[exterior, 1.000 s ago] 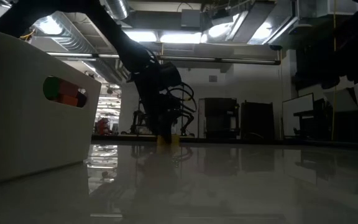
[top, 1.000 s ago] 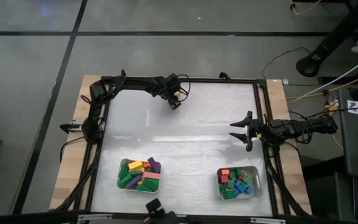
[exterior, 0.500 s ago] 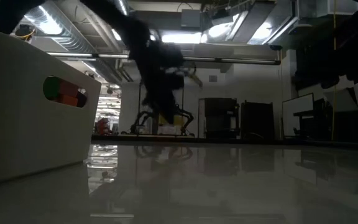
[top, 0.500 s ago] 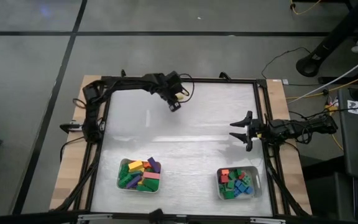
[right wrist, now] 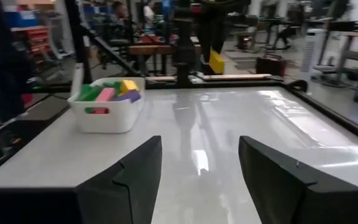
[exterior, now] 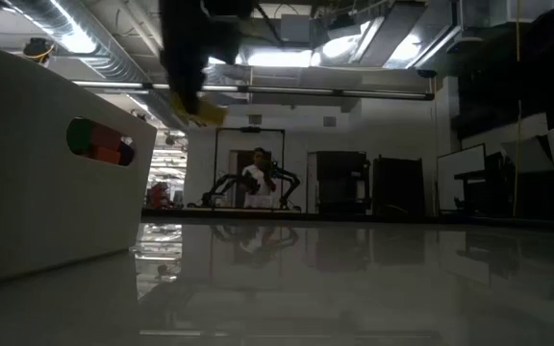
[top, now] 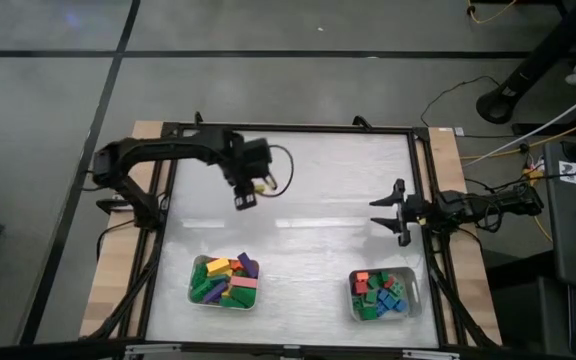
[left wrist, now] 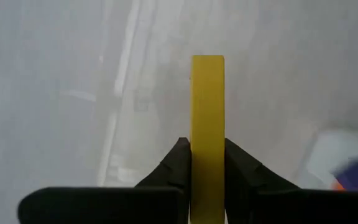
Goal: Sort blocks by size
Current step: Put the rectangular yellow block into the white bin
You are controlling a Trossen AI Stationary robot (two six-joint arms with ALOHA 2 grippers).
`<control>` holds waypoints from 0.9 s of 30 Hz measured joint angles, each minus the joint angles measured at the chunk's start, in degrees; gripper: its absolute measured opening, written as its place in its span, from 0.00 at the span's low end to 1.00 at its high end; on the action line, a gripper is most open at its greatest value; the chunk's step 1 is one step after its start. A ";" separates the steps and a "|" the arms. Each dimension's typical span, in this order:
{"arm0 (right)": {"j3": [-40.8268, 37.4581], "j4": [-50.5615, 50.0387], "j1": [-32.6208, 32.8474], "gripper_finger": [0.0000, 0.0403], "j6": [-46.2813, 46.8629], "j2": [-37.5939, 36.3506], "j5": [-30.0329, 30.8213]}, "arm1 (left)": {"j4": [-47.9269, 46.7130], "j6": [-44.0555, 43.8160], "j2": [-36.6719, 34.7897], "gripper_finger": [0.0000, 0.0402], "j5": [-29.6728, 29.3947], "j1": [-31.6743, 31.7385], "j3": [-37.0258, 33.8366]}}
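**Left arm holds a yellow block above the table**

Left gripper [top: 245, 199] over the upper middle of the table [top: 318, 180], lifted clear of the surface. Fingers [left wrist: 178, 163] pinched on either side of a long yellow block [left wrist: 207, 124], which stands up between them in the left wrist view. Low view shows the same block [exterior: 206, 114] up high, tilted, well above the tabletop.

Right gripper [top: 393, 212] at the right edge of the table, about mid-depth, not touching anything. Its fingers [right wrist: 129, 174] stand spread apart with bare table between them.

Two trays along the near edge. Left tray [top: 197, 298] holds a heap of blocks [top: 225, 281]: green, yellow, purple, pink, orange, mostly long pieces. Right tray [top: 415, 299] holds a smaller heap [top: 382, 293]: green, blue, red, mostly short pieces. The trays sit well apart from each other.

A person [exterior: 259, 178] shows in the room beyond the table, far off in the low view.
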 joint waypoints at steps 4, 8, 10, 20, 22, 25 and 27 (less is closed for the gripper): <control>0.02 -0.18 0.00 0.53 -0.06 0.02 -6.27 | -4.81 -6.69 -2.65 0.10 -0.13 -5.72 -0.02; 0.07 -0.19 0.02 0.53 -0.42 0.02 -13.43 | -8.18 -15.01 -3.65 0.09 -0.10 -12.35 -0.70; -0.17 0.18 0.02 0.53 -0.58 0.01 -14.52 | -8.84 -19.45 -3.54 0.09 -0.10 -15.95 -1.78; -3.04 3.69 0.02 0.53 -0.59 0.37 -14.53 | -8.63 -45.05 -3.54 0.10 2.40 -36.25 -5.92; -3.04 3.50 0.02 0.53 -0.61 0.47 -14.55 | -7.45 -51.10 -3.54 0.11 2.36 -40.24 -5.92; -3.04 3.46 0.02 0.53 -0.61 0.39 -14.55 | -3.88 -58.65 -3.54 0.11 1.92 -46.08 -5.92; -3.04 3.43 0.02 0.53 -0.61 0.42 -14.55 | -1.72 -62.88 -3.34 0.11 0.26 -49.49 -5.92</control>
